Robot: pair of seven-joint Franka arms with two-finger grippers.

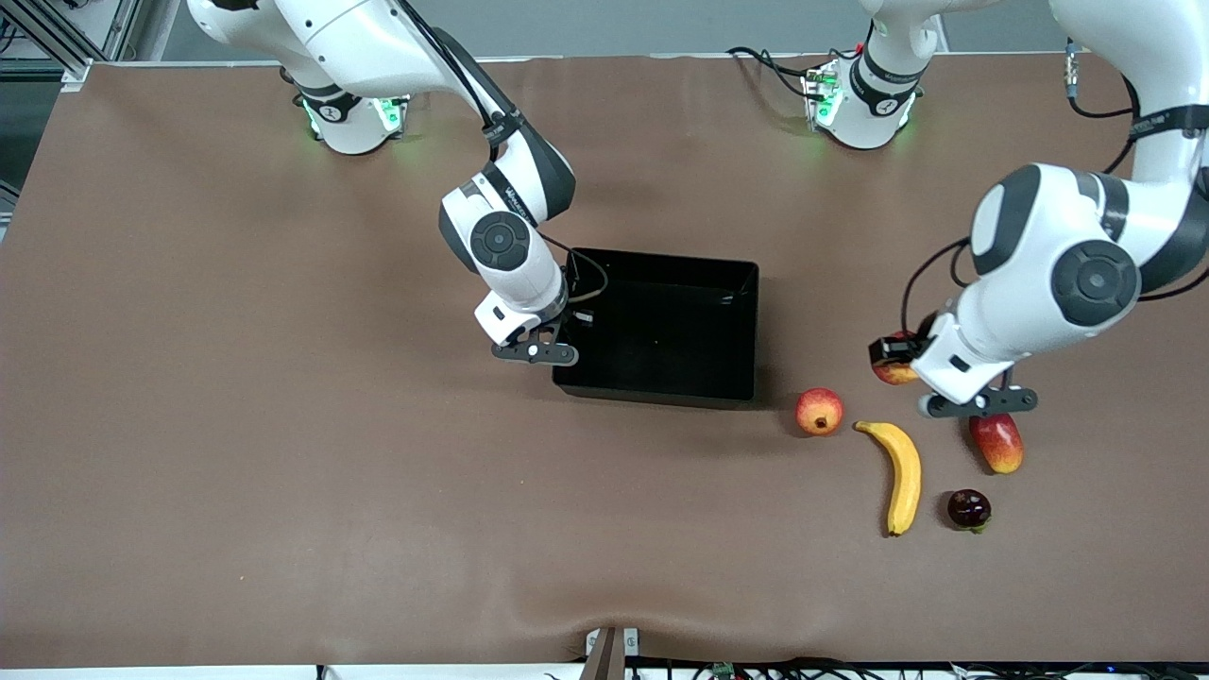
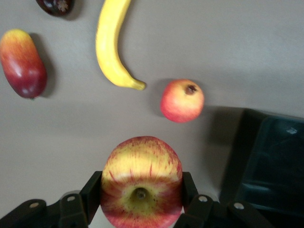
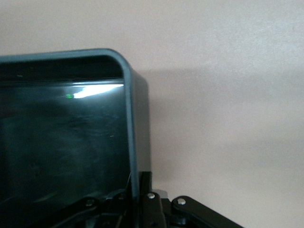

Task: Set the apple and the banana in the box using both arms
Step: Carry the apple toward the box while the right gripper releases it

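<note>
Half-seen fruit and visible tool tips

The apple (image 1: pixel 893 370) is mostly hidden under the left arm's wrist in the front view. In the left wrist view, the picture's edge cuts off its lower part and the banana's (image 2: pixel 112 43) upper end. The right tool's (image 3: pixel 142 209) fingertips are in view at the box's rim.

Even, bright overhead light; soft shadows fall under both arms on the table (image 1: pixel 283 425). Glare streak on the glossy box (image 3: pixel 95 90) wall. Left wrist view is soft: box (image 2: pixel 270 166) blurred, apple (image 2: pixel 141 180) up close slightly out of focus.
</note>
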